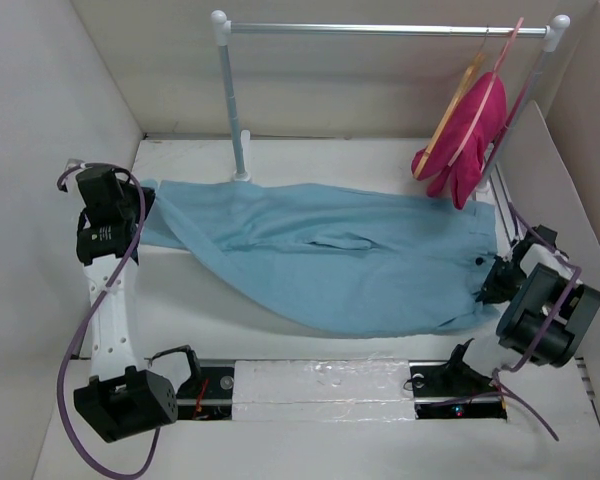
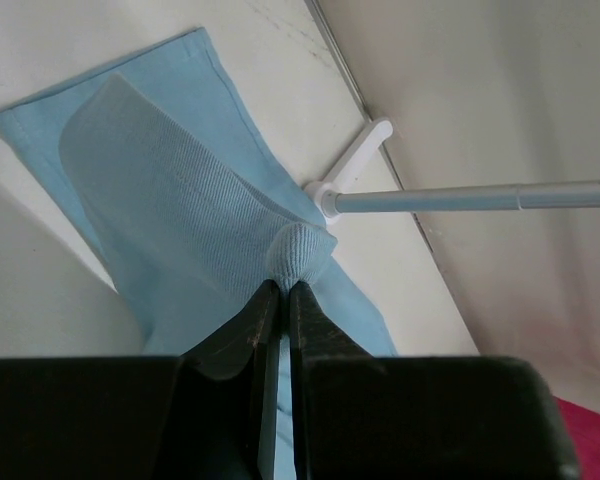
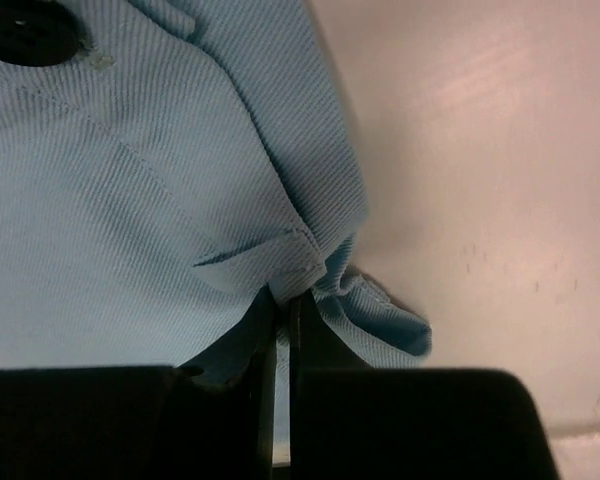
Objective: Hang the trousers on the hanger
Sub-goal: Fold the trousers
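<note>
Trousers point(image 1: 320, 260) span table point(image 1: 210, 300); left gripper point(image 2: 283, 290) and right gripper point(image 3: 283, 300) each clamped on 1 end.

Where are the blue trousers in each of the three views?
Top view: the trousers lie spread across the middle of the table, from left to right.
Left wrist view: upper left to centre, a fold pinched in the left gripper.
Right wrist view: left and top, an edge pinched in the right gripper.
Shared landmark: the rail post, top and left wrist views only.
</note>
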Motion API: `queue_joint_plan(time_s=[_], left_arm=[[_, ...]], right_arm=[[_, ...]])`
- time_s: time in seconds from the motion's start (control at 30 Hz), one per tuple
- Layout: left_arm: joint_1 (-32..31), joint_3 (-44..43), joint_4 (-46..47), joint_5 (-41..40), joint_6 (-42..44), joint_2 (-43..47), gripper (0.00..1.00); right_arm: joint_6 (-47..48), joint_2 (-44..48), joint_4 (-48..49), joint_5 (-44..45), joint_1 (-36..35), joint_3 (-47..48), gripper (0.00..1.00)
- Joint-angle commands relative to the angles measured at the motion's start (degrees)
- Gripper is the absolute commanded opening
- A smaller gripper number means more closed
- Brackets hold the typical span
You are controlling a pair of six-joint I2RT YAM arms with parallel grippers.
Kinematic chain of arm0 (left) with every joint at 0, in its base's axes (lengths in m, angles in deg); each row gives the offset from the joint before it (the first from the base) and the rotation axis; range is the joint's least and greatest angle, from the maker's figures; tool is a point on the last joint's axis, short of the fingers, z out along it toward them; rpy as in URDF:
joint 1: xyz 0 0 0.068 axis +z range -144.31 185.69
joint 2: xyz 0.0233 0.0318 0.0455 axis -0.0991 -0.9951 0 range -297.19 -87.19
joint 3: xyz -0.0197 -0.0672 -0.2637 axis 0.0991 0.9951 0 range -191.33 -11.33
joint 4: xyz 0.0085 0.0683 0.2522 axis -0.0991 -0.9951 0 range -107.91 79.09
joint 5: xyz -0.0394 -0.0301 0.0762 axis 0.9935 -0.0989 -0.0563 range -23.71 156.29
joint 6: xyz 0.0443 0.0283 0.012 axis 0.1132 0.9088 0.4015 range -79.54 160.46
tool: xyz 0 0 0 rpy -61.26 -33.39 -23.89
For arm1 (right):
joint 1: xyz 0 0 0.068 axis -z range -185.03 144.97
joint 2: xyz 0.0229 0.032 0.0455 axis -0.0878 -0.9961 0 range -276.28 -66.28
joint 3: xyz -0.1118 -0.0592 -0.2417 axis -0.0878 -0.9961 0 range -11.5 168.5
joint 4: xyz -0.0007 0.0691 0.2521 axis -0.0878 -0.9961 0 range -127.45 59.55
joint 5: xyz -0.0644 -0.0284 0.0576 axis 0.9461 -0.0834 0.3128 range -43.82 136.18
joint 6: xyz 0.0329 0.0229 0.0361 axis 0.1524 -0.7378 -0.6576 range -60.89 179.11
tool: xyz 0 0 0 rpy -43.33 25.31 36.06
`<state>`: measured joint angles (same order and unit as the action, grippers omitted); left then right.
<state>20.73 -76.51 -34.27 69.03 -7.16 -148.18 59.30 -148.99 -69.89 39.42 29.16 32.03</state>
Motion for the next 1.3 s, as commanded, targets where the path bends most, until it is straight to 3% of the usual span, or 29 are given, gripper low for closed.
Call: queue_joint_plan(time_s=[0.0, 0.07, 0.13, 0.17, 0.27, 0.53, 0.67, 0.8, 0.9, 0.93, 1.0, 1.03, 1.13, 1.2, 1.27], left_arm=[[-0.2, 0.7, 2.1, -2.0, 0.9, 1.6, 0.0], [-0.2, 1.0, 1.6, -5.1, 1.5, 1.9, 0.0], [-0.2, 1.9, 1.5, -5.6, 1.8, 2.4, 0.0], [-0.2, 2.3, 1.6, -5.4, 1.8, 2.5, 0.0], [-0.2, 3.1, 2.3, -4.1, 1.8, 2.5, 0.0], [-0.2, 2.4, 3.1, -3.1, 0.9, 1.9, 0.0], [-0.7, 2.3, 3.1, -1.4, 0.9, 1.8, 0.0], [-1.2, 3.0, 2.9, -2.1, 1.5, 2.1, 0.0], [-1.2, 3.4, 2.7, -4.4, 1.6, 2.6, 0.0], [-1.2, 3.3, 2.7, -4.8, 1.6, 2.7, 0.0], [-1.2, 1.9, 1.7, -6.0, 1.6, 2.9, 0.0], [-1.2, 0.9, 1.1, -7.5, 1.7, 2.9, 0.0], [-1.2, -4.5, -1.7, -10.9, 2.3, 3.3, 0.0], [-1.2, -9.0, -3.8, -12.1, 2.6, 2.8, 0.0], [-1.2, -11.7, -5.6, -13.5, 2.5, 1.9, 0.0]], right_arm=[[7.1, -7.9, 13.8, -7.1, -0.4, 5.7, 0.0], [11.8, -9.6, 10.0, -5.1, -0.4, 9.9, 0.05], [14.7, -8.9, 7.2, -3.9, -0.4, 14.0, 0.25], [15.0, -6.6, 5.5, -4.0, 0.4, 14.6, 0.47], [14.4, -1.5, 4.0, -4.7, 3.8, 12.6, 0.64], [8.6, 18.5, 6.2, -8.3, 15.1, -7.3, 0.64], [5.7, 19.7, 10.7, -12.6, 15.6, -10.7, 0.66], [4.5, 13.5, 15.6, -16.6, 15.6, -12.1, 0.66], [5.3, 9.7, 18.5, -16.0, 15.6, -12.7, 0.63], [5.8, 9.0, 18.5, -15.8, 15.6, -12.4, 0.58], [6.6, 9.0, 16.1, -15.6, 15.6, -11.6, 0.12], [7.7, 10.4, 11.7, -15.8, 16.2, -9.4, 0.0], [9.2, 22.4, -0.5, -11.2, 16.7, -3.7, 0.0], [8.2, 25.1, -5.8, -3.1, 10.7, 5.4, 0.0], [8.3, 26.6, -9.6, -1.5, 10.7, 10.9, 0.0]])
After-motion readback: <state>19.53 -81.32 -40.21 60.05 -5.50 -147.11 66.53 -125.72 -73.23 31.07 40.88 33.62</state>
